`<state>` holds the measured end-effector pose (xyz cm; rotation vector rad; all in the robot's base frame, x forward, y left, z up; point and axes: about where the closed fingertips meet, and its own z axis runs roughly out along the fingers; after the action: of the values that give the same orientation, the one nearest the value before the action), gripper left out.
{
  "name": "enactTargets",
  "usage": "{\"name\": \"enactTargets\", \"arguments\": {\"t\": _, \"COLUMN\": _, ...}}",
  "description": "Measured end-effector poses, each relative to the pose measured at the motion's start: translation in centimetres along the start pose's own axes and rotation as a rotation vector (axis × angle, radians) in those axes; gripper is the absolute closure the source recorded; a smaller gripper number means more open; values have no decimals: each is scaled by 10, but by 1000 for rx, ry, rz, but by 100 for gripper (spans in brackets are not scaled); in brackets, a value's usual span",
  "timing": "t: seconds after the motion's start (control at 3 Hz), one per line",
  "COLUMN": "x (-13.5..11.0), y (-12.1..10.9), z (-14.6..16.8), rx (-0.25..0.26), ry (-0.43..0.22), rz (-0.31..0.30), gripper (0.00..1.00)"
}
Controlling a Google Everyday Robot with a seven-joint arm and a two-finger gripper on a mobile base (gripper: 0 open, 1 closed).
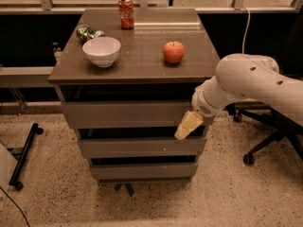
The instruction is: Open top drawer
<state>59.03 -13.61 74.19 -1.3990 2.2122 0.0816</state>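
Observation:
The top drawer [125,114] is the uppermost grey-taupe front under the brown cabinet top [142,60], with a dark gap above it. Two more grey drawer fronts sit below it, the middle one [142,146] and the bottom one [142,170]. My gripper [185,127], with cream-coloured fingers, hangs at the right end of the top drawer's lower edge, over the dark gap above the middle drawer. The white arm [246,86] reaches in from the right.
On the cabinet top stand a white bowl [101,51], a red apple [173,52], a red soda can [126,7] and a green can on its side [87,32]. An office chair base [265,141] stands to the right. A black stand leg [26,155] lies on the floor at left.

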Motion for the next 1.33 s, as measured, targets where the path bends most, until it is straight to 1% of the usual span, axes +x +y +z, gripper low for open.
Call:
{"name": "enactTargets", "arguments": {"t": 0.33, "x": 12, "y": -11, "z": 33, "rx": -48, "ry": -1, "rz": 16, "gripper": 0}}
{"name": "enactTargets", "arguments": {"t": 0.67, "x": 17, "y": -22, "z": 56, "rx": -57, "ry": -11, "rz": 18, "gripper": 0}}
{"name": "enactTargets", "arguments": {"t": 1.0, "x": 17, "y": -39, "z": 80, "rx": -52, "ry": -18, "rz": 14, "gripper": 0}}
{"name": "enactTargets", "arguments": {"t": 1.33, "x": 31, "y": -47, "z": 94, "rx": -55, "ry": 2, "rz": 35, "gripper": 26}}
